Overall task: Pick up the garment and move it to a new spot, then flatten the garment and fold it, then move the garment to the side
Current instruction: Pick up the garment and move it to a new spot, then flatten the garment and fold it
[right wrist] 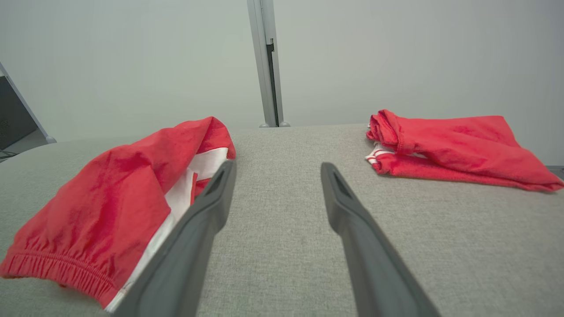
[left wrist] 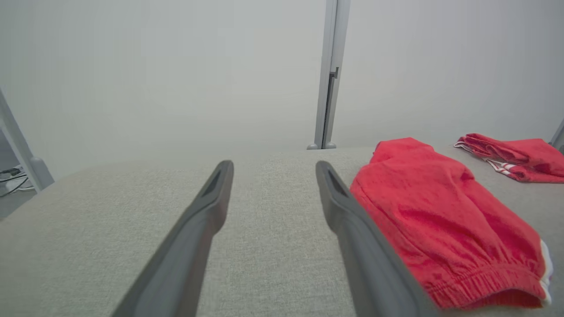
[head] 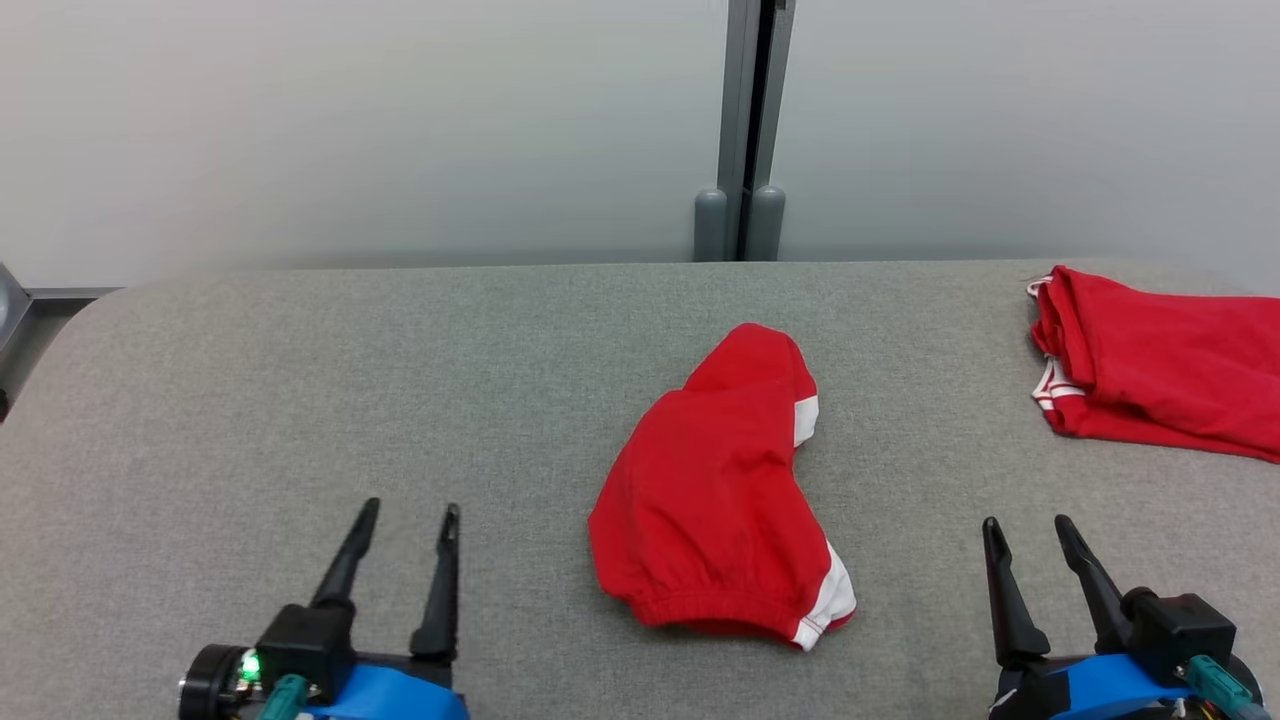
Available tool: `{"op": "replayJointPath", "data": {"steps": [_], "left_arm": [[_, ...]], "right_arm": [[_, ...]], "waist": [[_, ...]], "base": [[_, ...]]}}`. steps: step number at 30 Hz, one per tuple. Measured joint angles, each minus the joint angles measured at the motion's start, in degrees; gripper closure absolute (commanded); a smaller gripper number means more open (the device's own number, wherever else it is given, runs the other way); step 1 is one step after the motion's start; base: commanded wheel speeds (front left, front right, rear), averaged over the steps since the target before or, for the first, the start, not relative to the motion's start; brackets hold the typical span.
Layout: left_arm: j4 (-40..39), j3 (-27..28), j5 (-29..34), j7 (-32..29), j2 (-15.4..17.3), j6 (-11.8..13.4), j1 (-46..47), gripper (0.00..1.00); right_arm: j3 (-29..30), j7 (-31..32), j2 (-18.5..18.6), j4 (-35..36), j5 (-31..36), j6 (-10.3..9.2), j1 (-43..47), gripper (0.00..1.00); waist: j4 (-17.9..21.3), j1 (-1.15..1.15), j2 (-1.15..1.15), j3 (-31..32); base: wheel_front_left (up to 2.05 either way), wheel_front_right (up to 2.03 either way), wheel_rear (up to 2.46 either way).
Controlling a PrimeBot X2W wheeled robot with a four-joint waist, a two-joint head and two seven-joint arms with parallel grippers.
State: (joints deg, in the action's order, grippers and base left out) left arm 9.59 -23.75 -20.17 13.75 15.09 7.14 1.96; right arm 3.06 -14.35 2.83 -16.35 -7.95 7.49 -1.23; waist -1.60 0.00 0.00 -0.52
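1. The left gripper (head: 412, 507) sits at the near left, low over the grey table (head: 300, 380). Its two dark fingers are spread wide and point away from the robot, with only bare cloth surface between them. A blue band wraps its base, and a green light glows beside that.
2. The right gripper (head: 1026, 521) sits at the near right in the same pose. Its fingers are spread apart and hold nothing, and its base is also blue.
3. The garment (head: 715, 490) lies on the table between the two grippers and a little beyond their tips, touching neither.
   - It is red and bunched into a loose, rumpled heap rather than laid flat.
   - A gathered elastic hem faces the robot.
   - White panels show along its right edge, one at the near corner and one further up.
   - In the left wrist view it lies to the right of that gripper's fingers. In the right wrist view it lies to the left, with its white panel turned toward the camera.
4. A pile (head: 1150, 370) of red cloth with white striped trim lies further back at the far right, near the table's rear edge. It looks folded, and the head view cuts it off at the side. It is well apart from the garment.
5. Beyond the table's rounded back edge stands a pale wall (head: 400, 120), split by a grey upright post (head: 745, 130).
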Motion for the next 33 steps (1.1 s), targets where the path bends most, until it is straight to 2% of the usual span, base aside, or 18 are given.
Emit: {"op": "replayJointPath", "data": {"steps": [7, 8, 12, 17, 24, 33], "left_arm": [[-1.61, 6.83, -0.49, 1.16, 1.01, 2.35, -1.5, 0.0], [-3.38, 10.28, -0.33, 1.16, 0.76, 2.89, -2.32, 0.0], [-6.67, 15.56, 1.78, 1.25, -1.15, 3.37, -4.77, 0.0], [-6.08, 18.92, 4.38, 1.25, -3.21, 1.62, -7.46, 0.0], [-1.85, 19.61, 7.76, 1.25, -5.52, -2.02, -8.65, 0.0], [0.98, 22.71, 10.11, 1.25, -7.24, -3.87, -8.84, 0.0]], "right_arm": [[0.05, 0.0, -0.01, -0.14, -0.19, 0.0, 0.29, 0.0], [0.3, -0.01, 0.02, -0.23, -0.24, 0.0, 0.34, 0.0], [0.3, -0.09, 0.0, -0.42, -0.36, 0.0, 0.49, 0.0], [0.16, -0.2, 0.0, -0.73, -0.82, 0.0, 1.09, 0.0], [-0.42, -0.42, 0.0, -1.85, -1.21, 0.0, 1.83, 0.0], [-0.84, -0.43, 0.0, -2.94, -1.2, 0.0, 2.47, 0.0]], "waist": [[0.06, 0.0, 0.0, 0.49], [0.25, 0.0, 0.0, 0.48], [0.63, 0.0, 0.0, 0.48], [1.1, 0.0, 0.0, 0.72], [1.36, 0.0, 0.0, 1.11], [1.59, 0.0, 0.0, 1.47]], "base": [[0.0, 0.0, 0.0], [0.0, 0.0, 0.0], [0.0, 0.0, 0.0], [0.0, 0.0, 0.0], [0.0, 0.0, 0.0], [0.0, 0.0, 0.0]]}}
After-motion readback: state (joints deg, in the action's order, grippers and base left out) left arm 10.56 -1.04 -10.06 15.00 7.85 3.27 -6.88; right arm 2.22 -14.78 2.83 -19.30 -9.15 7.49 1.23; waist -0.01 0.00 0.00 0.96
